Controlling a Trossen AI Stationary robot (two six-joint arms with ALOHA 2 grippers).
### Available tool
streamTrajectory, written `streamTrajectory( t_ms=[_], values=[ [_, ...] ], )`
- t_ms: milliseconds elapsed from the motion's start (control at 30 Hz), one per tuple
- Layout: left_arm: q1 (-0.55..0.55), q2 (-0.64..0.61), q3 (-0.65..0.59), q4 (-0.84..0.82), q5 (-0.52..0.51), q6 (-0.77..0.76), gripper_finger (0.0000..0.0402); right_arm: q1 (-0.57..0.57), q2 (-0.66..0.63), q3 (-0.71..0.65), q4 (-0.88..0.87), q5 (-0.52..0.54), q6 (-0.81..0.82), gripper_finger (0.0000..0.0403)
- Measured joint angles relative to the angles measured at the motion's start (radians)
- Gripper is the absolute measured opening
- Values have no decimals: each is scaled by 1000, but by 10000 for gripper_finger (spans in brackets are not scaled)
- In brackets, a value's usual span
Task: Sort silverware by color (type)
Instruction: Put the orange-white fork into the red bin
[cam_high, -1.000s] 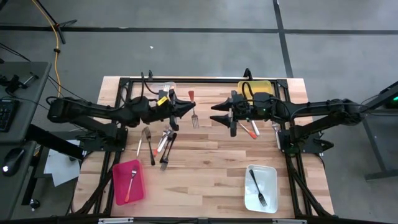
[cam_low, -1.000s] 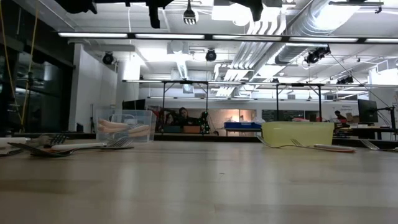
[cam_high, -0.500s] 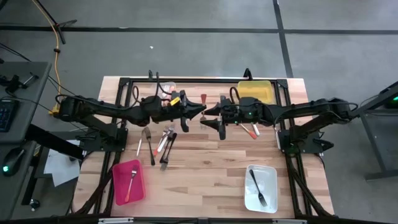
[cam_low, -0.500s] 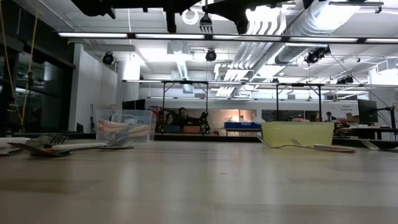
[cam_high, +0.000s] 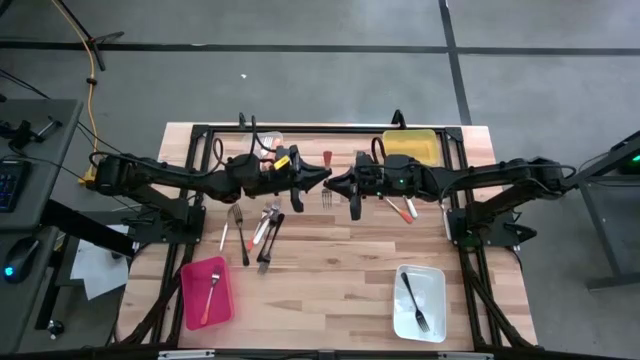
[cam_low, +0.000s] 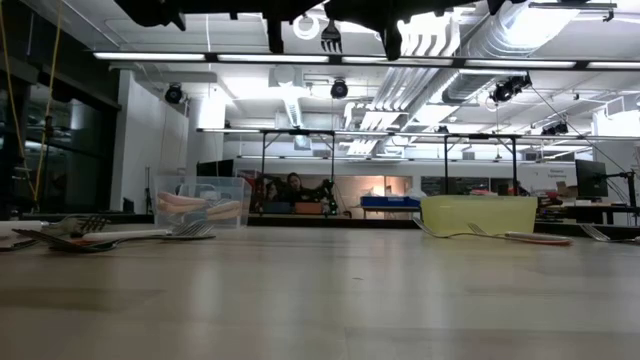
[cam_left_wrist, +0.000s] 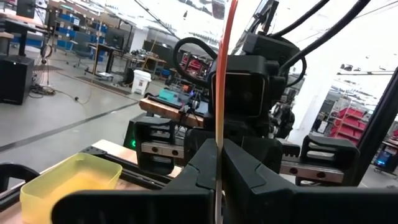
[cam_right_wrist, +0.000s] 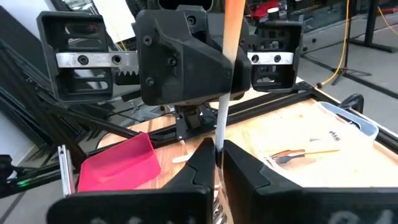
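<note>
A fork (cam_high: 326, 178) with an orange-red handle hangs in mid-air over the table's far middle, its handle end toward the far edge and its tines (cam_low: 331, 36) toward the near edge. My left gripper (cam_high: 320, 180) and my right gripper (cam_high: 336, 182) meet on it tip to tip from either side, both shut on it. More silverware lies in a loose pile (cam_high: 262, 225) below my left arm, and some pieces (cam_high: 402, 208) lie under my right arm. My left gripper pinches the fork's orange handle (cam_left_wrist: 219, 140) between its two fingers, coming level from the table's left with the fingers across the fork. The fork is lifted clear of the table. My right gripper pinches the fork's shaft (cam_right_wrist: 219, 134) just below the orange handle, coming level from the table's right, across the fork.
A red bin (cam_high: 192, 300) with an orange-handled fork stands near left. A white bin (cam_high: 436, 300) with a dark fork stands near right. A yellow bin (cam_high: 410, 147) stands far right. A clear bin (cam_low: 200, 200) stands at the far left.
My left gripper has carried the fork toward the table's right edge, clear of the table. My right gripper has moved toward the left edge to meet it, put its open fingers around the fork and shut on it.
</note>
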Motion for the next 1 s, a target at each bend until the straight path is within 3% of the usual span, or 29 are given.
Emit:
streamTrajectory(
  t_ms=[833,1000],
  values=[
    [0,-1,1,-33,2,1,22,0,0,-1,-12,-1,-60,0],
    [3,-28,1,-95,32,-15,45,-4,-11,-1,-50,-5,-72,0]
  ],
)
